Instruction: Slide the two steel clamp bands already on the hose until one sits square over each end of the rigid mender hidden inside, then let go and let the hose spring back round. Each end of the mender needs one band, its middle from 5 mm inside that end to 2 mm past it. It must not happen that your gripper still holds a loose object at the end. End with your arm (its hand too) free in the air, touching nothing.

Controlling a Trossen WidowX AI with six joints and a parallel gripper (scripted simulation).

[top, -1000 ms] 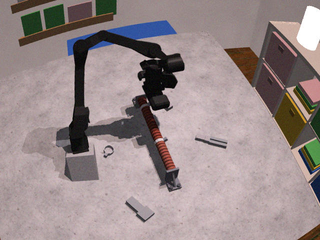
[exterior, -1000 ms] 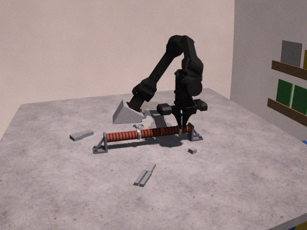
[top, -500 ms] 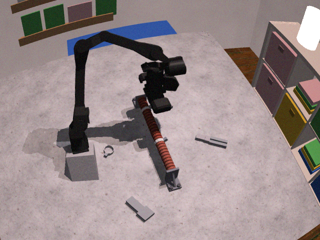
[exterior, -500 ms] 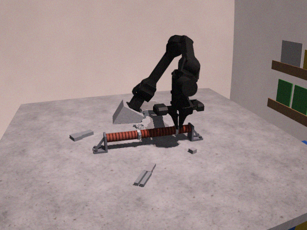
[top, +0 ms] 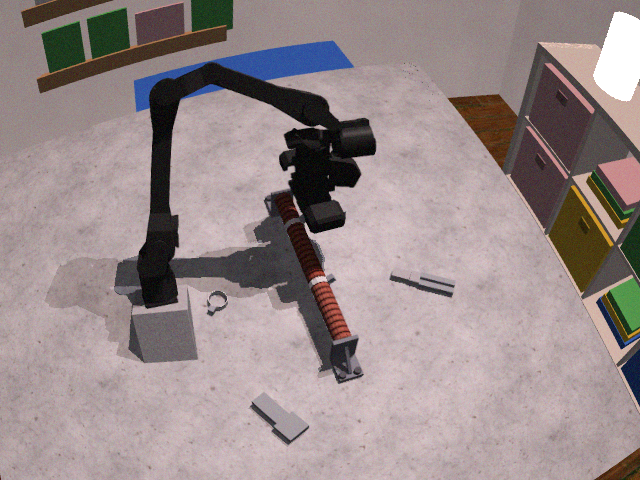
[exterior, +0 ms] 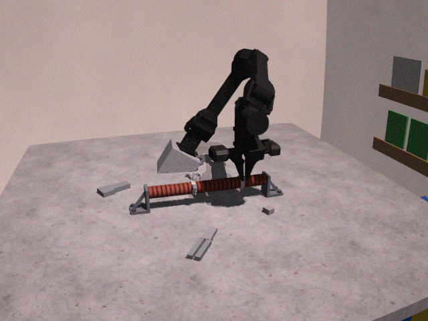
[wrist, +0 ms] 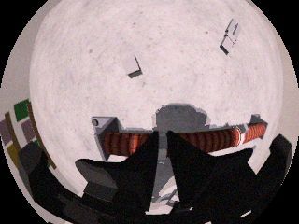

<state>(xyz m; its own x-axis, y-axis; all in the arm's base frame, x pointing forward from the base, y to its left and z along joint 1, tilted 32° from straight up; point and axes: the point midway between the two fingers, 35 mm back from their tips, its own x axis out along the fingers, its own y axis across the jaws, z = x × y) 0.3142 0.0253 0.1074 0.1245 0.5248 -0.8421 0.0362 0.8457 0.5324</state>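
A ribbed red hose (top: 312,266) lies level between two grey end stands (top: 346,359) (exterior: 271,188). It carries two steel clamp bands. One band (top: 317,281) sits near the hose's middle and also shows in the exterior view (exterior: 194,187). The other band (top: 293,221) sits near the far end, under the gripper. My gripper (exterior: 243,179) points straight down and is shut on this band (exterior: 241,184), with a finger on either side of it along the hose. In the wrist view the fingers straddle the held band, which shows as a grey strip between their tips. The mender inside the hose is hidden.
A loose steel ring (top: 217,299) lies near the arm's base block (top: 162,330). Flat grey pieces lie on the table (top: 422,281) (top: 279,417). A small grey block (exterior: 268,210) lies close to the hose's far stand. A shelf unit (top: 584,180) stands at the right.
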